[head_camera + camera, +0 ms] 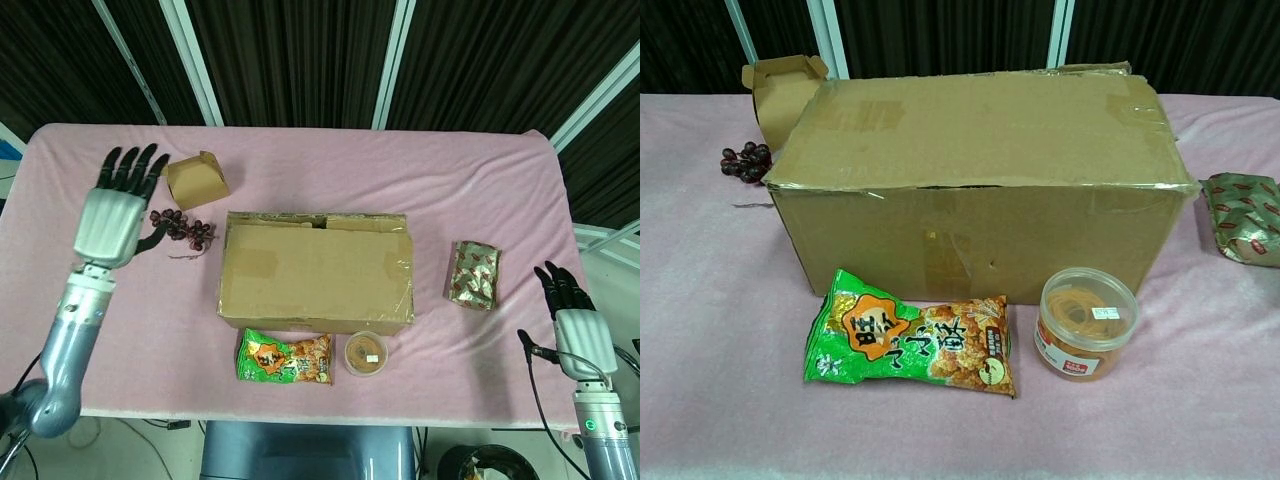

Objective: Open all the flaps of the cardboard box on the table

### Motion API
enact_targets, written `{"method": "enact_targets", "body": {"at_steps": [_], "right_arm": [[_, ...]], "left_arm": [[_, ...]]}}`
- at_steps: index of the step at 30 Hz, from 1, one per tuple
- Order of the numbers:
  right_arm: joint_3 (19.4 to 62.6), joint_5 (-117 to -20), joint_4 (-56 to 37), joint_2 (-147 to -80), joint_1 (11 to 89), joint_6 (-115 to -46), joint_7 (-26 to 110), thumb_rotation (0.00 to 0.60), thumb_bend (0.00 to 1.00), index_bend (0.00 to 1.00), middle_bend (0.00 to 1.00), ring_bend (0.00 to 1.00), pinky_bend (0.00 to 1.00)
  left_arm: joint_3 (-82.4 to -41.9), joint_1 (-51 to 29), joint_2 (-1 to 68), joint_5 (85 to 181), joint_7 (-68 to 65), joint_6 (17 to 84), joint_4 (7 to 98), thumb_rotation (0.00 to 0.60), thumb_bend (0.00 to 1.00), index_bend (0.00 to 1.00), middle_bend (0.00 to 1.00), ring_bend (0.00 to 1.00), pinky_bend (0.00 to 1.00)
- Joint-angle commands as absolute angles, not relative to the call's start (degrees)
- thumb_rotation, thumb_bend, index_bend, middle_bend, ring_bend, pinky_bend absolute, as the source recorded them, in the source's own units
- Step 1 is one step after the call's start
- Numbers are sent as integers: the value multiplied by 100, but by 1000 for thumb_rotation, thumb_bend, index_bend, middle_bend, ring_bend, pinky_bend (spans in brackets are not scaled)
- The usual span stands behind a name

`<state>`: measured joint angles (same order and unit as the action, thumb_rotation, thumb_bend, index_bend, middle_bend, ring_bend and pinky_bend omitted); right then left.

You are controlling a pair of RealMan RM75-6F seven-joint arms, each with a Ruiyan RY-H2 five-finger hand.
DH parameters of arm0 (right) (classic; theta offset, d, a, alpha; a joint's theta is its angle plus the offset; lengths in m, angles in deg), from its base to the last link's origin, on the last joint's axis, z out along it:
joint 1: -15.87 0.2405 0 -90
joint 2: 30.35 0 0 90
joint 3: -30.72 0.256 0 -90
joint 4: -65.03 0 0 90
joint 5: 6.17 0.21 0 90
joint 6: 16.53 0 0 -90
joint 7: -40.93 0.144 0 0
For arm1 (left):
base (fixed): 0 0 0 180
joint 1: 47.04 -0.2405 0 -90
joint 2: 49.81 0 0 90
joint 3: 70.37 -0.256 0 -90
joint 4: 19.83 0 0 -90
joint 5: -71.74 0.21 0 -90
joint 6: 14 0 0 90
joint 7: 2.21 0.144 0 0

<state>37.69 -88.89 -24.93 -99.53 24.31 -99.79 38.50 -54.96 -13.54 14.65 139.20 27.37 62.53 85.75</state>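
- Cardboard box sits mid-worktop, its long axis running left to right across the robot's front; the chest view shows it filling the middle, with its near top flap lying flat and closed and its far one folded down behind.
- Left robot hand hovers off the box's left end, fingers spread wide and holding nothing, with a bunch of dark grapes between it and the box.
- Right robot hand hangs at the worktop's near right corner, well apart from the box, fingers straight and empty.
- My read: the left robot hand is the nearer one, so the top flap's left part is the likely first reach.
- Box looks worn: brown card, clear tape along the right end, a ragged far edge.
- Small open carton stands behind the grapes; snack bag and round tub lie just before the box's front wall.
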Motion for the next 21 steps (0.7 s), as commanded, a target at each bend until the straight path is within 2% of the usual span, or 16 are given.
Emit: {"method": "enact_targets", "body": {"at_steps": [1,6,9,11,12,16,18,21], "right_arm": [[3780,-8868,-2512,-9953,2423,-10002,3768,600,304,0,0,0,212],[3781,-8938,-2552,-9925,2448,-10032,3606,600,304,0,0,0,212],[3800,-9023,-2679,-9864,2494,-10042,3515,600,319,0,0,0,212],[3838,-9084,-2856,-9768,2566,-10003,3425,600,408,0,3,0,212],[3869,-9102,-2966,-9709,2615,-9964,3366,600,486,0,18,2,212],[4108,-9140,-3502,-9456,2960,-9665,3161,600,720,18,114,67,212],[4309,-9022,-3847,-9307,3230,-9361,3042,600,793,79,147,98,230],[4627,-8723,-4228,-9163,3638,-8904,2842,600,837,203,180,129,264]], "left_arm": [[-6210,-2348,971,14682,1825,7142,8775,600,202,0,0,0,0],[-6738,-3156,1047,15153,986,7832,8268,600,202,0,0,0,0],[-6866,-3464,1246,15204,597,8087,7874,600,202,0,0,0,0],[-6875,-3566,1382,15232,357,8169,7583,600,203,0,0,0,0],[-6867,-3584,1424,15248,252,8171,7466,600,203,0,0,0,0],[-6821,-3579,1539,15372,46,8172,7134,600,204,0,0,0,0],[-6847,-3579,1602,15452,7,8132,6968,600,205,0,0,0,0],[-6829,-3589,1645,15488,-146,8091,6889,600,204,0,0,0,0]]}}
